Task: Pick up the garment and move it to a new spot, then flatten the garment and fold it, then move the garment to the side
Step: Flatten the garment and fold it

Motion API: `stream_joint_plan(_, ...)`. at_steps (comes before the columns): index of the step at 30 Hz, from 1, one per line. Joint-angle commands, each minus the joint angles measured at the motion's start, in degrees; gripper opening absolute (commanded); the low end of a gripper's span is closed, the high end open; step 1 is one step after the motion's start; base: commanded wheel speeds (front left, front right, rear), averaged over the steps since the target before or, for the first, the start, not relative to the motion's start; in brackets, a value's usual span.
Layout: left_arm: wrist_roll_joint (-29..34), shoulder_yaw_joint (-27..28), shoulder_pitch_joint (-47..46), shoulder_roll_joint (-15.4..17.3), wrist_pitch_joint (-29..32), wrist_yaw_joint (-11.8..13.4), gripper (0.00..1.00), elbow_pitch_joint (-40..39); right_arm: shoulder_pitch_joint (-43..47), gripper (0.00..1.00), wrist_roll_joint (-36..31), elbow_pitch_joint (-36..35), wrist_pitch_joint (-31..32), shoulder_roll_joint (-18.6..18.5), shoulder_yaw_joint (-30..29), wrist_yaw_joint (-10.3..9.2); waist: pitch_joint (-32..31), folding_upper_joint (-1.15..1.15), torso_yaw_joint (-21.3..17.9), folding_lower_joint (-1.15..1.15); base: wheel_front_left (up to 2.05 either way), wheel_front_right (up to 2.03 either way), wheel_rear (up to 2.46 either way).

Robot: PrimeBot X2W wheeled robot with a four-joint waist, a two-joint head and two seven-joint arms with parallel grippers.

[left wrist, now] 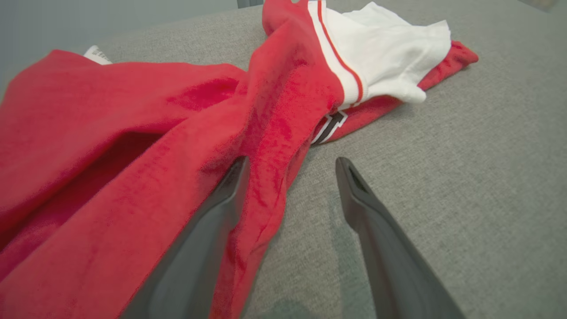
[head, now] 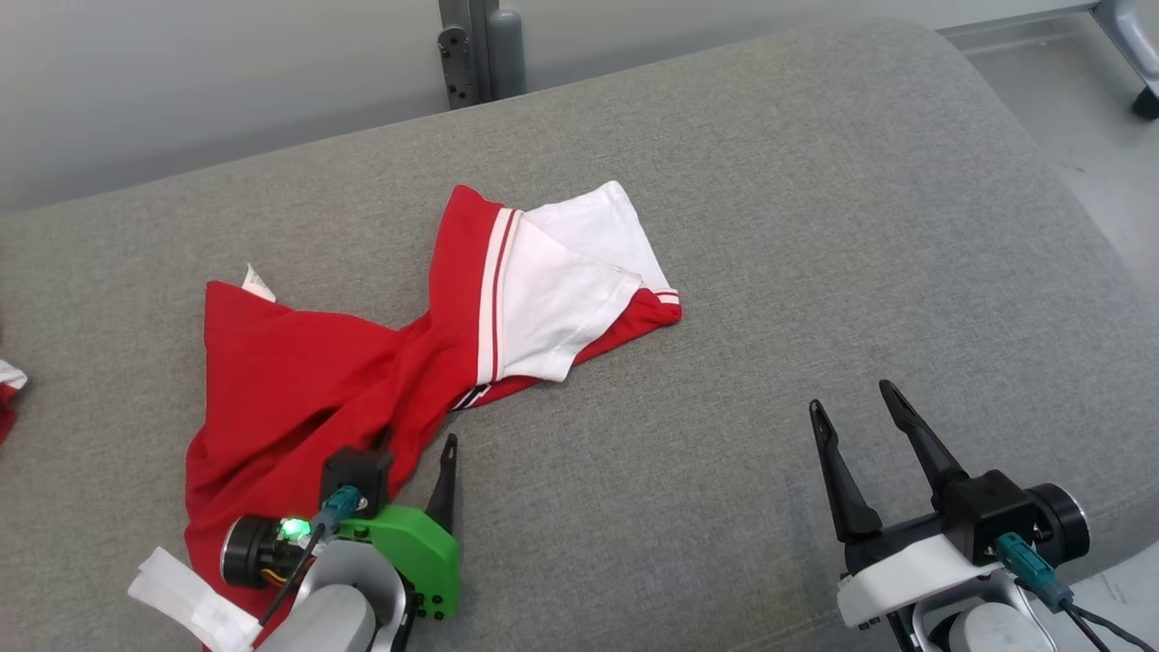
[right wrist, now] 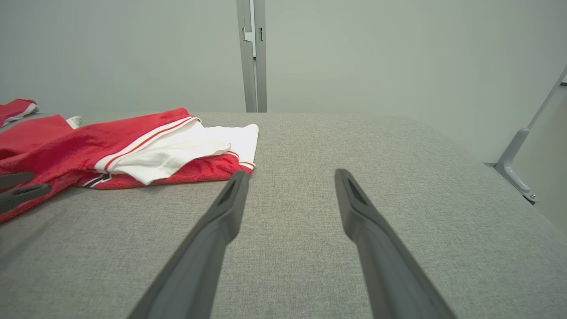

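At the far left edge of the head view, a small bit of another red and white cloth (head: 7, 389), well apart from the rest. Next, the crumpled red and white soft cloth garment (head: 299, 380), lying on the left half of the wide grey cloth surface (head: 770, 226): red part to the left with a small white tag (head: 258, 282) at its top edge, white part to the right. At its lower end, the left gripper (head: 416, 445), spread wide, holding nothing.

Clearer from the left wrist: one dark finger (left wrist: 221, 199) pressed against a red fold, a bit of cloth edge between both fingers, the other finger over bare grey.

Further right, the right gripper (head: 851, 396), also spread wide and empty, over bare grey, well apart from the garment.

From the right wrist, more of the room: a pale wall (right wrist: 398, 53), a tall grey metal post (right wrist: 252, 53) behind the surface, a grey metal leg (right wrist: 518, 159) at the far right.
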Motion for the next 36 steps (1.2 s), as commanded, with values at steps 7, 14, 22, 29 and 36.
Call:
stream_joint_plan(7,1.2,-0.7,-6.1,-1.7,-1.2,-1.5,0.0,7.0,-1.5,1.0,0.4,-0.1,-0.2,0.6,-0.4,-0.08,2.8,0.0,-3.9,0.0,0.0,0.0,0.0)
stream_joint_plan(14,2.3,-2.5,-8.6,-4.9,-4.3,-3.9,0.0,5.9,-0.8,1.0,0.7,-0.1,-0.2,1.1,-1.0,-0.08,3.4,0.0,-5.6,0.0,0.0,0.0,0.0)
stream_joint_plan(22,2.3,-4.8,-8.6,-8.8,-5.0,-5.7,0.22,6.2,-1.3,1.0,0.8,0.1,-0.2,1.4,-0.8,-0.08,4.1,0.0,-6.6,0.0,0.0,0.0,0.0)
stream_joint_plan(29,3.3,-6.2,-11.1,-8.3,-1.5,-5.5,1.0,0.4,-1.4,1.0,0.9,-0.2,-0.2,1.5,-1.6,-0.08,4.5,0.0,-6.9,0.0,0.0,0.0,0.0)
stream_joint_plan(36,4.7,-6.2,-16.3,-6.7,6.1,-2.7,1.0,-8.5,-3.1,1.0,1.4,-0.4,-0.2,1.7,-0.6,-0.08,6.9,0.0,-7.7,0.0,0.0,0.0,0.0)
